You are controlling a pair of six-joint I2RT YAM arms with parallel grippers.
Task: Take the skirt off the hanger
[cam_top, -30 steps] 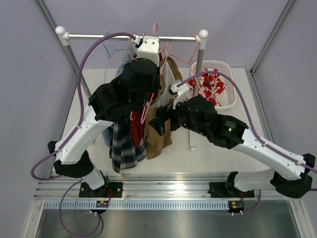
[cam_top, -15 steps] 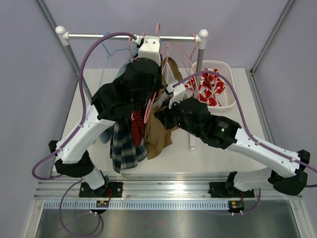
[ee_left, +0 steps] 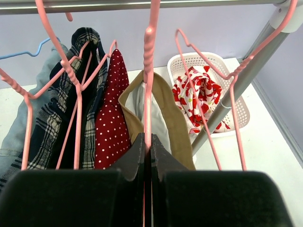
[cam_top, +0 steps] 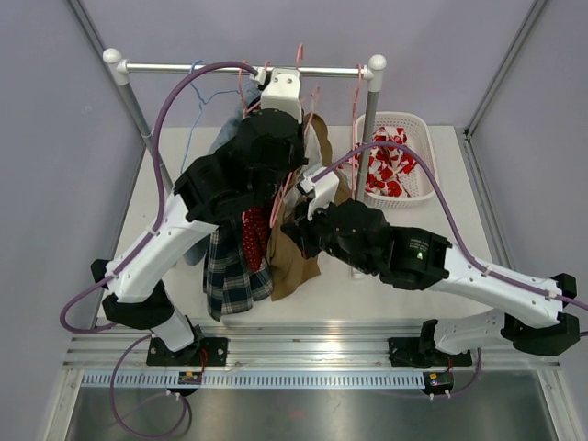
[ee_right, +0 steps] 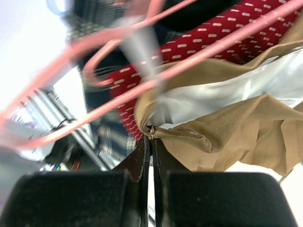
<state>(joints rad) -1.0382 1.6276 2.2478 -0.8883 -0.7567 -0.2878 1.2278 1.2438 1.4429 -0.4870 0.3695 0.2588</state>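
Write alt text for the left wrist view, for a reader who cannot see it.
The left gripper is shut on the neck of a pink hanger that carries a tan skirt with white lining. Left of it hang a red polka-dot garment and a plaid garment; a white basket of red-and-white cloth stands at right.

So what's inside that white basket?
The white basket holds crumpled red-and-white patterned cloth. Whatever lies under that cloth is covered, and the rack pole hides part of the basket.

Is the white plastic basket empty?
No, in the left wrist view the white plastic basket holds a crumpled red-and-white patterned cloth.
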